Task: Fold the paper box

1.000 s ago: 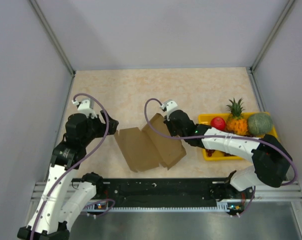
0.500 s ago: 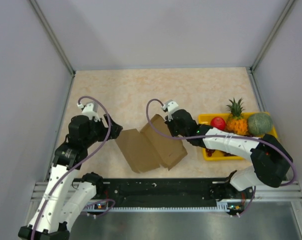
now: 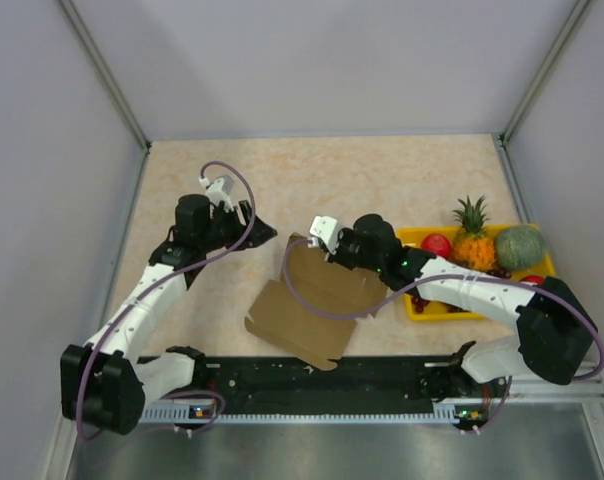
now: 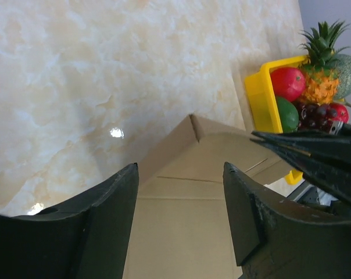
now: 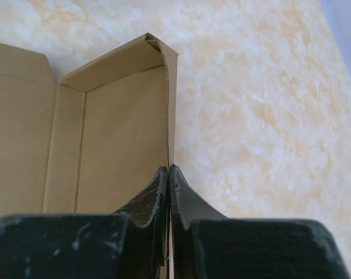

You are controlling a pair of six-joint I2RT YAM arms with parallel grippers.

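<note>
While the right gripper (image 5: 168, 174) is pinched shut on the upright flap at the far corner of the paper box (image 3: 317, 310), we judge that the coming move hangs on the left gripper (image 4: 180, 168). Its jaws stand wide with nothing between them, and it hovers apart from the cardboard, on the side of the box away from the yellow fruit tray (image 3: 414, 312). The box lies just beside that tray, between it and the left gripper, and its long axis slants away from the tray toward the arms' bases. So the raised corner lies ahead of the open jaws, toward the tray.
</note>
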